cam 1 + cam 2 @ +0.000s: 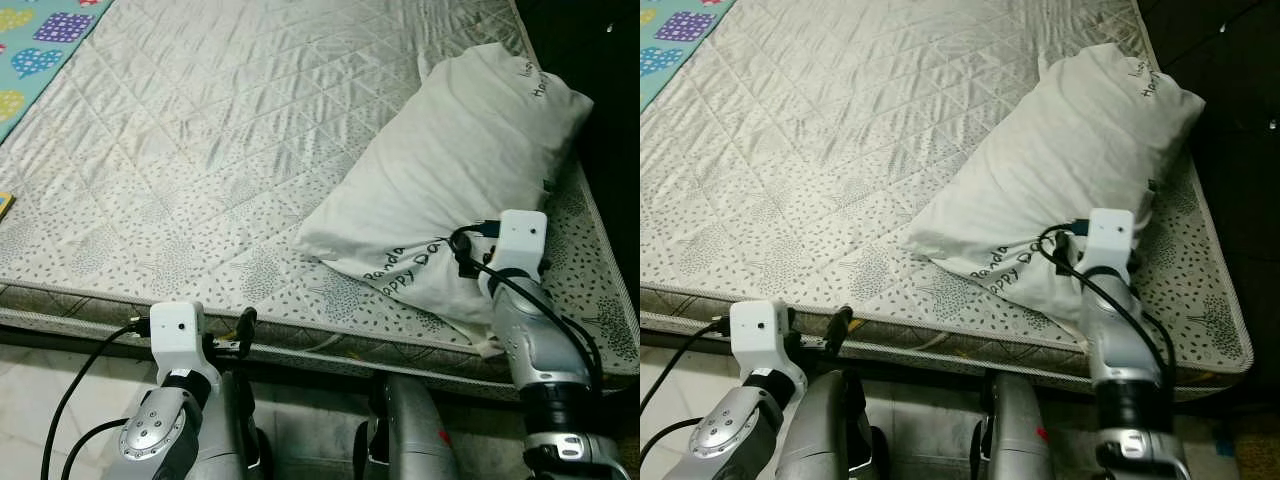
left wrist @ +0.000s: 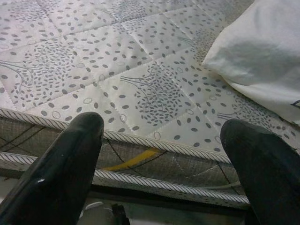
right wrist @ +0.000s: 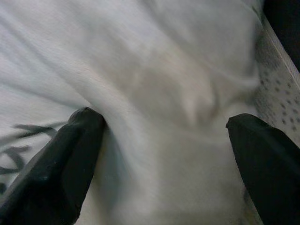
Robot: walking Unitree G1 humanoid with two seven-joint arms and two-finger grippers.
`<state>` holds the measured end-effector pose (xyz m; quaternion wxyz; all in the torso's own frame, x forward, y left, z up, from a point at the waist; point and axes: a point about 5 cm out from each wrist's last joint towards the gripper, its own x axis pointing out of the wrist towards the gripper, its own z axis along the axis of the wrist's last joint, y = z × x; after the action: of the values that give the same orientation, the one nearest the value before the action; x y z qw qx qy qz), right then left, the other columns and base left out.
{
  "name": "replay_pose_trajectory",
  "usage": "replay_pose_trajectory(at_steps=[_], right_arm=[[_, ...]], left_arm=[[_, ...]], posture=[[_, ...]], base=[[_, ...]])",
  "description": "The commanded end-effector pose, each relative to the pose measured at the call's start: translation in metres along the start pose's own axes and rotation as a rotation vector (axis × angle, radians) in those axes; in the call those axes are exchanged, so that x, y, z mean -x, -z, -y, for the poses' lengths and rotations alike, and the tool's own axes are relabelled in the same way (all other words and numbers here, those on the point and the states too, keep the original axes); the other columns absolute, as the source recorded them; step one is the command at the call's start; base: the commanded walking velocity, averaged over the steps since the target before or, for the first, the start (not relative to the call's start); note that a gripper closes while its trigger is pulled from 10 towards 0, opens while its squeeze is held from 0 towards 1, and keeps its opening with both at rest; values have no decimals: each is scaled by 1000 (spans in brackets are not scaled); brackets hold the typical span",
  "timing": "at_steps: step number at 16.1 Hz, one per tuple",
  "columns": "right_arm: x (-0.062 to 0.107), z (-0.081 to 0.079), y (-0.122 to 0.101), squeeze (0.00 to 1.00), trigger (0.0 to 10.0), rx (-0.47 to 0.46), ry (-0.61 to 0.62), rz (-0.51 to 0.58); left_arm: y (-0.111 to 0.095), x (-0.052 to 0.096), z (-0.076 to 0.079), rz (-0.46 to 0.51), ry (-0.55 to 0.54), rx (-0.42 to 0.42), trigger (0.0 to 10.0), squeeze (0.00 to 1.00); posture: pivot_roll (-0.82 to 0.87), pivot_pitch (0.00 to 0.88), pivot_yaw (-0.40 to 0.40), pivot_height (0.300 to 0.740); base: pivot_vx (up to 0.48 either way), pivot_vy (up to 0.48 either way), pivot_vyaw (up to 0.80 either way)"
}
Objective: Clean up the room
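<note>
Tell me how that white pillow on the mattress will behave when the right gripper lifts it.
The pillow looks soft: its cover is creased and dented between the open right gripper fingers, so it will probably sag and fold. It looks plump, so probably light for its size. The smooth cover may slip on the mattress.

White pillow (image 1: 455,170) w/ dark lettering; mattress (image 1: 200,150) off-white, grey leaf print; blanket (image 1: 40,50) teal, hearts.

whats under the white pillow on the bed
The white pillow lies on the quilted mattress, at its right side. The right end effector, open, presses into the pillow's near end. Anything beneath the pillow is covered.
</note>
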<state>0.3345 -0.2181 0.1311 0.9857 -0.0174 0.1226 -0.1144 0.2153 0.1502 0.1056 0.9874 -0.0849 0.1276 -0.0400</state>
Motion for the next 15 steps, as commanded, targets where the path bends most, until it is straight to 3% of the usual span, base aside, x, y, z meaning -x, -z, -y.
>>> replay_pose_trajectory(at_steps=[1,3,6,8,12,13,15], right_arm=[[4,14,8,0,10000,-15,31,-44],[16,24,24,0,10000,5,17,-118],[22,21,33,0,10000,12,8,-161],[25,4,42,0,10000,18,-28,-212],[29,-15,43,0,10000,-20,-101,-232],[29,-19,43,0,0,-36,-115,-228],[29,-22,41,0,0,-47,-113,-222]], left_arm=[[2,4,-2,-19,-2,1,10000,0],[7,8,0,-48,17,2,10000,0],[7,8,2,-55,50,18,10000,0],[-1,8,17,-25,202,10,10000,0],[-7,7,19,3,219,-15,10000,0],[-7,6,20,3,222,-23,10000,0],[-6,6,18,-3,226,-27,10000,0]], posture=[[-100,245,-33,597],[-100,239,-31,597],[-100,237,-30,597],[-93,228,-24,597],[-90,218,-23,597],[-89,216,-24,597],[-92,216,-24,597]], base=[[0,0,0],[0,0,0],[0,0,0],[0,0,0],[0,0,0],[0,0,0],[0,0,0]])
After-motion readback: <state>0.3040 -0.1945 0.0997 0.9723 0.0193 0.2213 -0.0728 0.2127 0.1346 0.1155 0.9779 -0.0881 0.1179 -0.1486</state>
